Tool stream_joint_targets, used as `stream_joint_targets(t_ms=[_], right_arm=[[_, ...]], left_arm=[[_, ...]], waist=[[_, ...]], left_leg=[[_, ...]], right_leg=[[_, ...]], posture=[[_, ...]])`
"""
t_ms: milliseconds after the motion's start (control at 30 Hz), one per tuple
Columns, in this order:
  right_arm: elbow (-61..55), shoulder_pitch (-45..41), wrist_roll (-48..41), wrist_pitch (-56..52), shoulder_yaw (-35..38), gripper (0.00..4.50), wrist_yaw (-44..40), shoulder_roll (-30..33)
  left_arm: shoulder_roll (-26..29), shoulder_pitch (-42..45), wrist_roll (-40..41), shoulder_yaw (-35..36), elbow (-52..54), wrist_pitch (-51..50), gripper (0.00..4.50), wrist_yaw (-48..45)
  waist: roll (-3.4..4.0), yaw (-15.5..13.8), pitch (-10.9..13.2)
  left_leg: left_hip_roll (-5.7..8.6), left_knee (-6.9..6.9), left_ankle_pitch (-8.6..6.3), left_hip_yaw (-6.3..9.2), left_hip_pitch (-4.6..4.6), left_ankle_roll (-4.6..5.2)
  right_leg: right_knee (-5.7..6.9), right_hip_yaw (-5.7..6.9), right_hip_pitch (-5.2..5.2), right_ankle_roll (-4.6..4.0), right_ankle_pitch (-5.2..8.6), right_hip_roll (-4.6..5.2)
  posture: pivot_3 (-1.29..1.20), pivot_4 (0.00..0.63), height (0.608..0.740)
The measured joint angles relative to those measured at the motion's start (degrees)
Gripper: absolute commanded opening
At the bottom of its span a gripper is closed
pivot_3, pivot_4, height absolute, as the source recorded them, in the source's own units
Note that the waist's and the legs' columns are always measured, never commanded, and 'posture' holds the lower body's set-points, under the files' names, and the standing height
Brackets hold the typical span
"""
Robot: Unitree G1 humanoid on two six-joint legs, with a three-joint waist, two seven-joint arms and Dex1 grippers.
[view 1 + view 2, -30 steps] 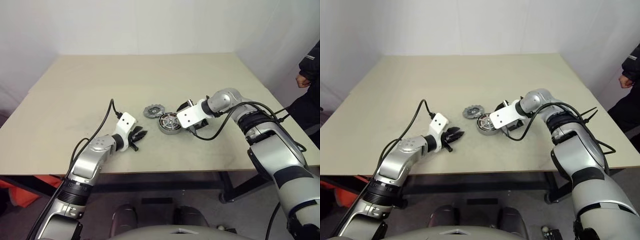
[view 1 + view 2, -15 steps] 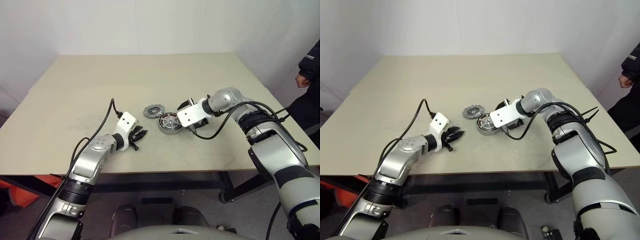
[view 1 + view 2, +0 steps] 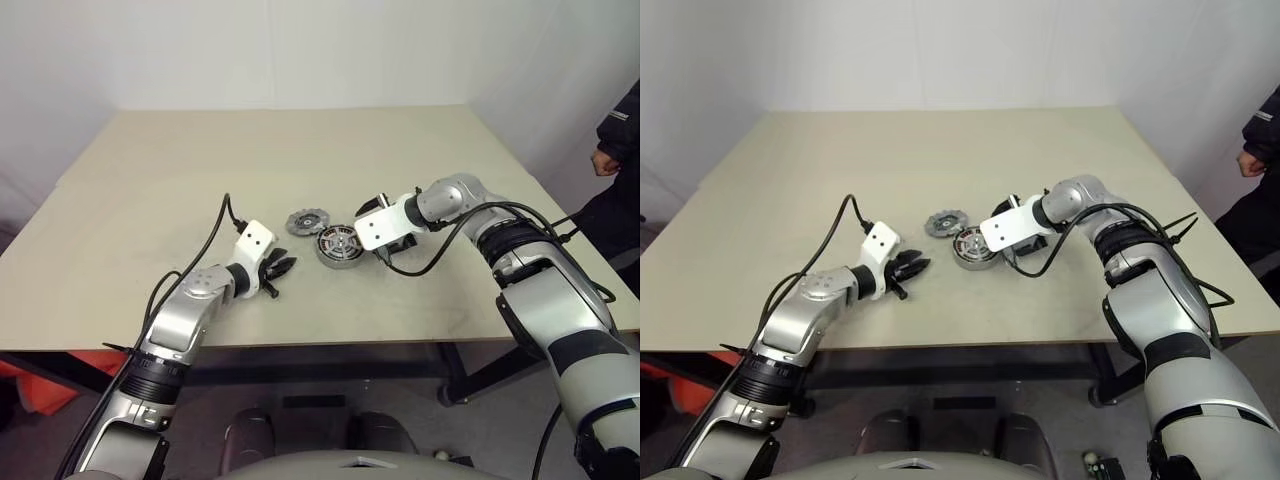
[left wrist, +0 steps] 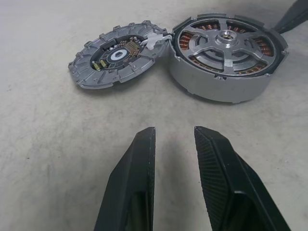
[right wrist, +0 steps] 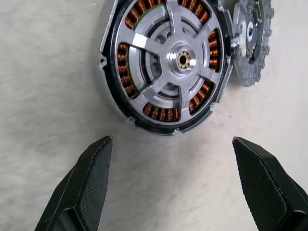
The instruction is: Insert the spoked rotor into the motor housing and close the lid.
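The shiny spoked rotor (image 5: 183, 60) sits inside the motor housing (image 5: 124, 67), and copper windings show between its spokes. They lie together near the middle of the table (image 3: 340, 247). The lid (image 4: 118, 55), a dull grey notched disc, lies flat on the table against the housing's far left side. My right gripper (image 5: 172, 142) hovers just right of the housing, tilted down at it, its jaws wide open and empty. My left gripper (image 4: 173, 139) rests low near the table to the housing's left, pointing at it; its fingers (image 4: 139, 173) stand a little apart with nothing between them.
The beige table (image 3: 300, 150) spreads wide behind and to the left of the parts. Black cables trail from both wrists. A person in dark clothes (image 3: 618, 140) stands past the table's right edge.
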State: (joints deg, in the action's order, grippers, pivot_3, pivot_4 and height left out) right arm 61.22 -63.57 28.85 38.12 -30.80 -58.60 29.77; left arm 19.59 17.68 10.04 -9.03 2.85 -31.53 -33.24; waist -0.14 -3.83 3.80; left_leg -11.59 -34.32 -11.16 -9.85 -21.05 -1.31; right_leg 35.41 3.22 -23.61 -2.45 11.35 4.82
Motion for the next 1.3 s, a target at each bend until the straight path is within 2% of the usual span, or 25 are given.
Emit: stream_joint_targets(t_ms=[400, 767, 1300], right_arm=[[0.5, -0.7, 0.3, -0.6, 0.3, 4.5, 2.1, -0.9], [0.5, -0.7, -0.6, 0.5, 0.9, 4.5, -0.4, -0.1], [0.6, -0.7, 0.8, 0.4, 0.9, 4.5, 3.4, -0.7]], left_arm=[[0.1, 0.2, 0.0, 0.0, 0.0, 0.0, 1.36, 0.3], [0.1, 0.3, 0.0, 0.0, -0.3, 0.0, 1.36, 0.3], [0.3, 0.4, -0.2, 0.0, -0.5, 0.1, 1.36, 0.4]], waist=[[0.0, 0.0, 0.0], [0.0, 0.0, 0.0], [0.0, 0.0, 0.0]], left_leg=[[0.0, -0.01, 0.0, 0.0, -0.06, 0.0], [0.0, -0.01, 0.0, 0.0, -0.08, 0.0], [0.0, -0.01, 0.01, -0.01, -0.08, 0.0]], right_leg=[[0.02, -0.01, -0.07, -0.01, 0.0, 0.0], [0.03, -0.01, -0.1, -0.01, 0.0, 0.0], [0.05, -0.02, -0.11, -0.02, 0.0, 0.0]], posture=[[0.0, 0.0, 0.74], [0.0, 0.0, 0.74], [0.0, 0.0, 0.74]])
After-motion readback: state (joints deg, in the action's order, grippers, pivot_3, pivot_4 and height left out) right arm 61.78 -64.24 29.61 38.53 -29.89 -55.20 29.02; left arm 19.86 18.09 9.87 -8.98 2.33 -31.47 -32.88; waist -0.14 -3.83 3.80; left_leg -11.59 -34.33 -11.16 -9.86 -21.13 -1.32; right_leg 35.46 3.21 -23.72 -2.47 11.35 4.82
